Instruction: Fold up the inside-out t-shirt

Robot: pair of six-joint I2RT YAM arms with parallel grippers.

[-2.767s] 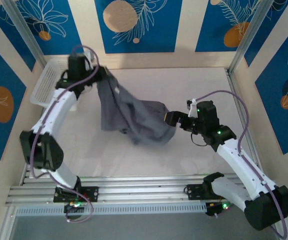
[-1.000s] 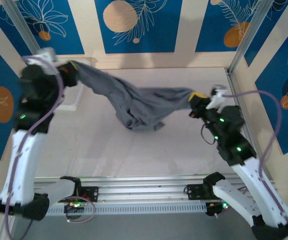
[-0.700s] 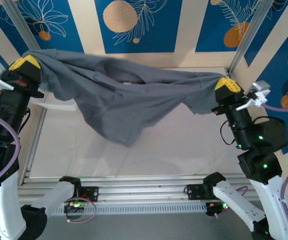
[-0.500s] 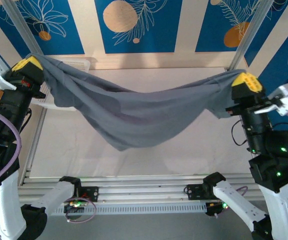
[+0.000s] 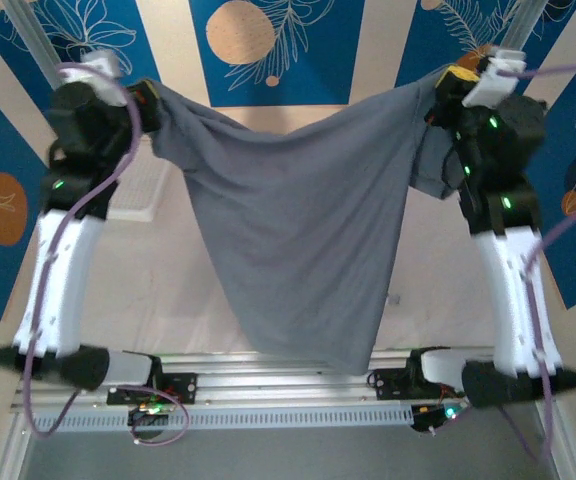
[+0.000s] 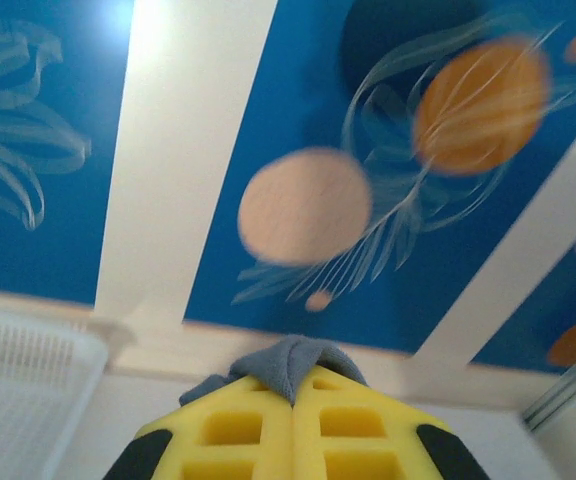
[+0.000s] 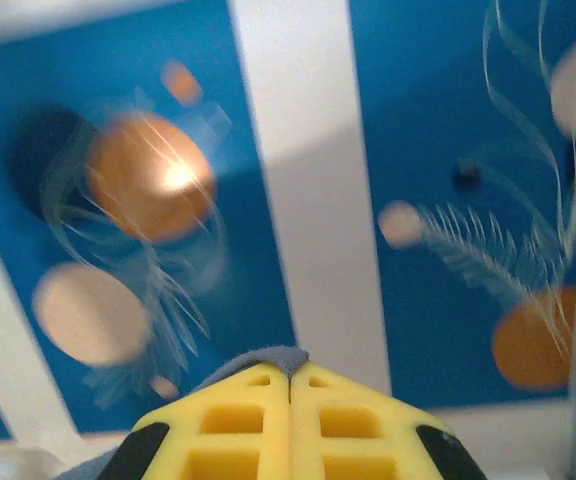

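The slate-grey inside-out t-shirt hangs in the air, stretched between both raised arms, its loose lower end dangling down to the near rail. My left gripper is shut on its upper left corner. In the left wrist view a fold of grey cloth pokes out between the pressed yellow pads. My right gripper is shut on the upper right corner, a sleeve hanging just below it. A grey edge shows at the closed yellow pads in the right wrist view.
A white mesh basket stands at the table's back left, behind the left arm, and also shows in the left wrist view. Blue patterned wall panels ring the table. A metal rail runs along the near edge.
Both arms have lifted the t-shirt off the table and swung up and back. The cloth went from a sagging band between them to hanging long and nearly vertical.
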